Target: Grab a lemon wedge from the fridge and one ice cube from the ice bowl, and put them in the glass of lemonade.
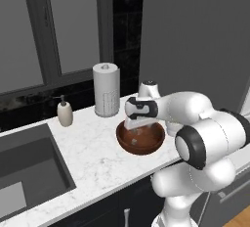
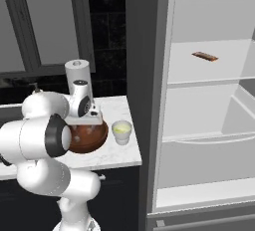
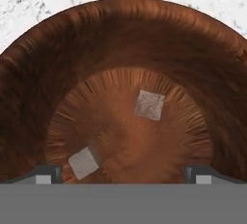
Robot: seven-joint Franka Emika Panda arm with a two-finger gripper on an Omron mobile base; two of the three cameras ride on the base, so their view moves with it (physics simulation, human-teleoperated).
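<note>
Marble counter (image 1: pixel 97 157) bounded by sink (image 1: pixel 24 167) on the left and open fridge (image 2: pixel 209 125) on the right. Ice bowl (image 1: pixel 140 139) near the front edge, glass of lemonade (image 2: pixel 121 132) just beside it, paper-towel roll (image 1: pixel 106 89) and soap dispenser (image 1: pixel 65 113) behind. Arm folded forward, gripper (image 3: pixel 123 174) pointing down inside the bowl, fingertips (image 3: pixel 201 174) spread wide, grasping nothing. Two ice cubes (image 3: pixel 149 105) on the bowl floor, one (image 3: pixel 83 162) close to a fingertip. Reddish-brown item (image 2: pixel 205 56) on upper fridge shelf.

- The ice bowl (image 1: pixel 140 140) sits on the counter (image 1: pixel 93 157), with two ice cubes (image 3: pixel 149 105) lying in it.
- The glass of lemonade (image 2: pixel 121 132) stands just right of the bowl.
- The paper-towel roll (image 1: pixel 106 89) stands behind.
- The sink (image 1: pixel 27 165) lies left.
</note>
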